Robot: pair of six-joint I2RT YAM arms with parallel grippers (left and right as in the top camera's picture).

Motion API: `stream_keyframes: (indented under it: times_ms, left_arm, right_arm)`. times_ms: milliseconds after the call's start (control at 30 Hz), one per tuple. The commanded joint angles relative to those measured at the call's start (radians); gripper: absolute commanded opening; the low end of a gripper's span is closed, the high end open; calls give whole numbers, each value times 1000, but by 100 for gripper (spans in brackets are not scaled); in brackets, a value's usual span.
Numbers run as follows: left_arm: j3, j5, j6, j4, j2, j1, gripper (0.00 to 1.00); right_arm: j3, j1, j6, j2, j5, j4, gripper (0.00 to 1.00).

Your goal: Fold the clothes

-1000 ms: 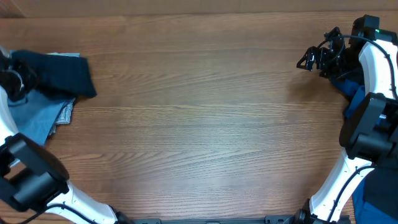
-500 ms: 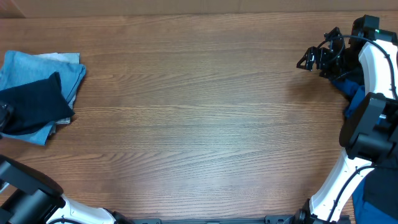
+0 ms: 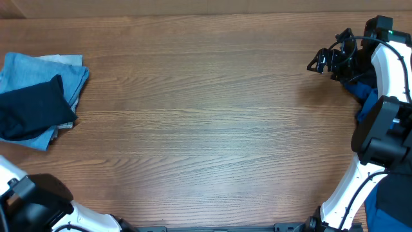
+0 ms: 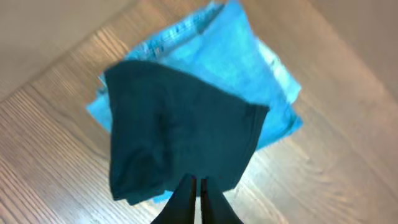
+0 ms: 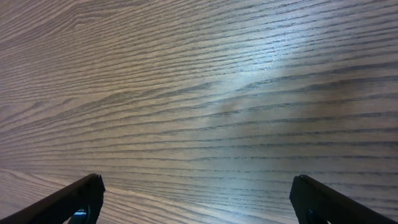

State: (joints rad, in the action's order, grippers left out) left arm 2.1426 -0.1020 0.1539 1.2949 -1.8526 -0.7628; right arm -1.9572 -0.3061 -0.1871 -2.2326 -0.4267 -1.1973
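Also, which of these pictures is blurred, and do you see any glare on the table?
Left wrist view: blurred all over, the dark shirt and the light blue cloth have soft edges. Right wrist view: sharp wood grain, with a pale glare patch on the table. Overhead view: sharp and evenly lit, no strong glare.

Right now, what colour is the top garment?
The top garment is very dark navy; clearest overhead.

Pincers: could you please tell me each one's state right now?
Left pincer: shut, gripping nothing, above the dark navy garment.
Right pincer: open, empty, over the table.
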Motion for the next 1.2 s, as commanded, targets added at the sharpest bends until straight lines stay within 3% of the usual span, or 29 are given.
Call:
stream_keyframes:
  times_ms: [0,200,300,433,533,600,833,1033,1167]
  left_arm:
    - [-109,43,-19,-33,-85,-3,8]
    - [-185,112,11,3,-190,-3,4]
    - [-187,209,68,51,-185,-5,4]
    - [-188,228,96,83,-182,-4,4]
    - [-190,394,207,89,-182,-5,4]
    - [-190,406,240,85,-182,-8,4]
    - [-195,427,243,66,-182,-18,5]
    - [-357,478,243,-47,-182,-18,8]
    - [-351,518,243,-43,-182,-19,7]
  right_arm:
    - [-20,-4,-2,30,0,0,100]
    - [-20,-4,-2,30,0,0,100]
    - [-20,-4,-2,30,0,0,100]
    - [-20,-4,-2,30,0,0,100]
    - [-20,-4,-3,30,0,0,100]
    - [-20,-4,-3,30,0,0,100]
    - [-20,-4,-3,30,0,0,100]
    - [-20,-4,-2,30,0,0,100]
    - [-20,-4,-2,30,0,1,100]
